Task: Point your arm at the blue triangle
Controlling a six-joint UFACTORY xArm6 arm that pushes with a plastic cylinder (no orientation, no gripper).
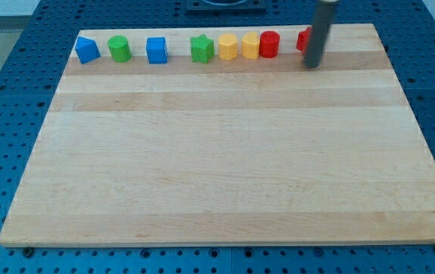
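The blue triangle (87, 50) sits at the far left of a row of blocks along the board's top edge. My tip (312, 65) is at the view's upper right, far to the right of the blue triangle. The rod rises from the tip and hides part of a red block (303, 39) at the right end of the row. The tip is moving just below and right of that red block.
Rightward from the blue triangle the row holds a green cylinder (119, 49), a blue cube (157, 50), a green star (201, 49), two yellow blocks (227, 46) (249, 46) and a red cylinder (269, 44). The wooden board (225, 152) lies on a blue pegboard table.
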